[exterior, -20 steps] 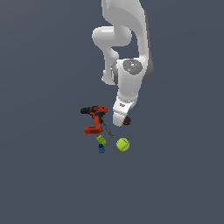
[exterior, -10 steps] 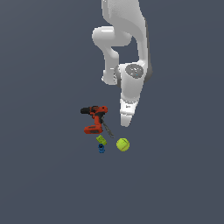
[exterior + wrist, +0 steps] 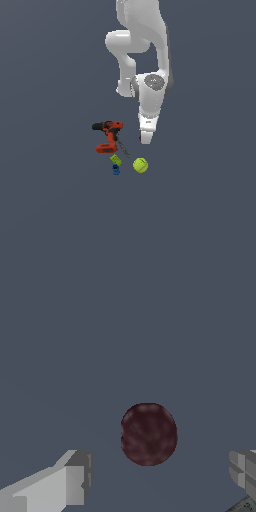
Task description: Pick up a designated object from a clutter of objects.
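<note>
The designated object (image 3: pixel 148 433), a dark maroon bumpy lump, lies on the grey floor in the wrist view, between my two spread fingers (image 3: pixel 70 481) and slightly ahead of their tips. My gripper (image 3: pixel 161 474) is open and touches nothing. In the exterior view the gripper (image 3: pixel 146 140) points down at the right side of the clutter of objects and hides the lump. The orange-red drill (image 3: pixel 109 135) lies to the exterior view's left of it.
A yellow-green tennis ball (image 3: pixel 140 165) sits just below the gripper in the exterior view. A lime-green piece (image 3: pixel 115 159), a blue piece (image 3: pixel 116 170) and a thin grey piece (image 3: pixel 123 148) lie beside the drill.
The gripper has come down and toward the exterior view's right, over the maroon lump, which showed beside it a second ago and is now covered. Nothing else moved.
</note>
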`<state>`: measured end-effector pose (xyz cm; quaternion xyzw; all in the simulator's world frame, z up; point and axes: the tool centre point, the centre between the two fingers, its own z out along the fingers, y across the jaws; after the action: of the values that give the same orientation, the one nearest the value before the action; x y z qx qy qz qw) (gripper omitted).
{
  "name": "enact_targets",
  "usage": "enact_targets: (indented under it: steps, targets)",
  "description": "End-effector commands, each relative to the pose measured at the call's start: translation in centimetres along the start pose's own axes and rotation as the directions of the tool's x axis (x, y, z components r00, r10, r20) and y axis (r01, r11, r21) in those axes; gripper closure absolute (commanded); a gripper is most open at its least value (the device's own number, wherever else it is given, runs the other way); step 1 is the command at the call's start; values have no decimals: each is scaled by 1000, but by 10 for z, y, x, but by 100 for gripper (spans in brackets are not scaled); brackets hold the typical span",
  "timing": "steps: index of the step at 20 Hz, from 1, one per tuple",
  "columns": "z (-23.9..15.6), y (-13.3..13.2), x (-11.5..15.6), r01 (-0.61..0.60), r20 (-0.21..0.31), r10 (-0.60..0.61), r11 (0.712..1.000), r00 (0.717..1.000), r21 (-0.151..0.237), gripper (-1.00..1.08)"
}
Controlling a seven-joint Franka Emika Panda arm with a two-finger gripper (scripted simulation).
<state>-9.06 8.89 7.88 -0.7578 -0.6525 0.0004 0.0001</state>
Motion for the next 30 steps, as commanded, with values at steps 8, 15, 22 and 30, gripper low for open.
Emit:
enact_targets:
  steps: [8, 15, 22, 30]
  targets:
    - [20, -1, 0, 2, 0, -2, 1000, 1000, 0, -92]
    - [44, -1, 0, 5, 0, -5, 1000, 1000, 0, -92]
    - [48, -1, 0, 5, 0, -5, 1000, 1000, 0, 108]
    - [47, -1, 0, 5, -1, -5, 1000, 1000, -2, 108]
